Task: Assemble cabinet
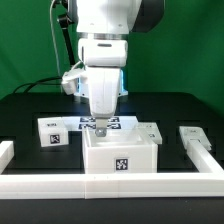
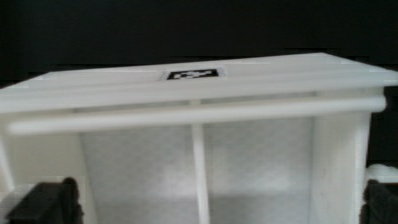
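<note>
Your hand (image 1: 103, 128), spread wide and empty, hangs straight above the cabinet (image 1: 122, 160) at the middle of the desk's (image 1: 28, 108) near edge, its length seemingly along that edge.

Gripper (image 1: 101, 128) pointing down, fingers (image 2: 43, 201) spread wide

Smooth, matt white plastic cabinet (image 1: 120, 152) on a matt black table (image 1: 30, 105)
</note>
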